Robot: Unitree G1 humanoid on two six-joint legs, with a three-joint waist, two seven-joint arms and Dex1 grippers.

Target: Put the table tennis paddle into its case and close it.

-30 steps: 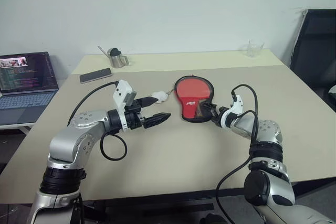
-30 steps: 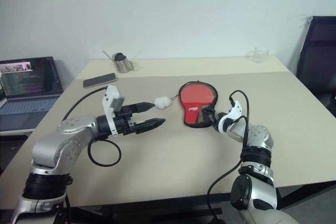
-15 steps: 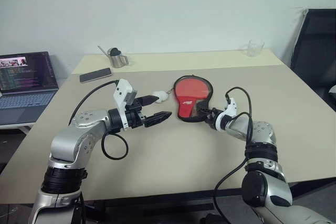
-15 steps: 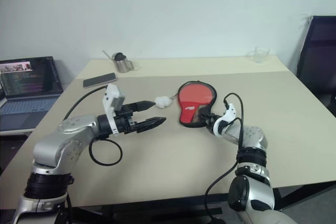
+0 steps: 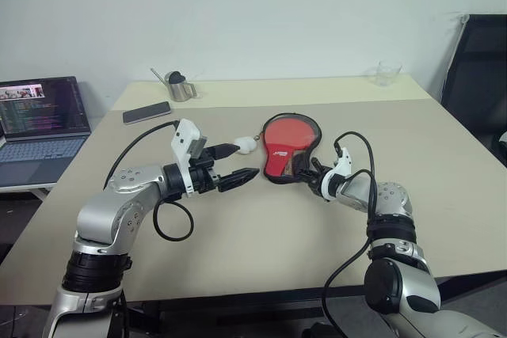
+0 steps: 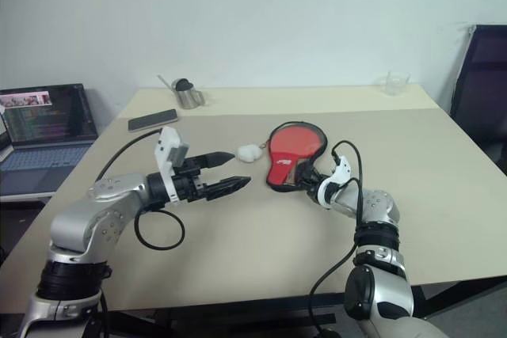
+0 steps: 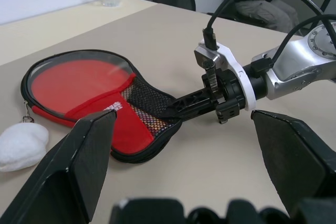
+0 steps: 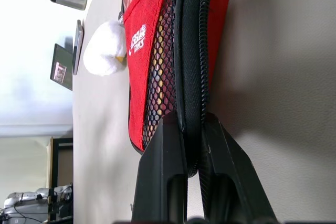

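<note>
The case (image 5: 287, 138) lies flat in the middle of the table, red side up, with a black mesh pocket (image 7: 149, 100) and a white logo. My right gripper (image 5: 305, 170) reaches in low from the right and is shut on the black zipper edging (image 8: 190, 66) at the case's narrow end. My left gripper (image 5: 242, 161) hovers open to the left of the case, holding nothing. A white pompom (image 5: 244, 144) hangs from the zipper pull on the case's left side. The table tennis paddle is inside the case; its red face shows through the clear window.
A phone (image 5: 146, 112) and a metal cup (image 5: 179, 87) sit at the table's far left, a clear glass (image 5: 386, 73) at the far right. A laptop (image 5: 43, 124) stands on a side table to the left. A black chair (image 5: 475, 69) is beyond the right edge.
My right gripper's fingers have gone from open to shut on the case's narrow end, and that end has swung slightly to the left. The left arm has not moved.
</note>
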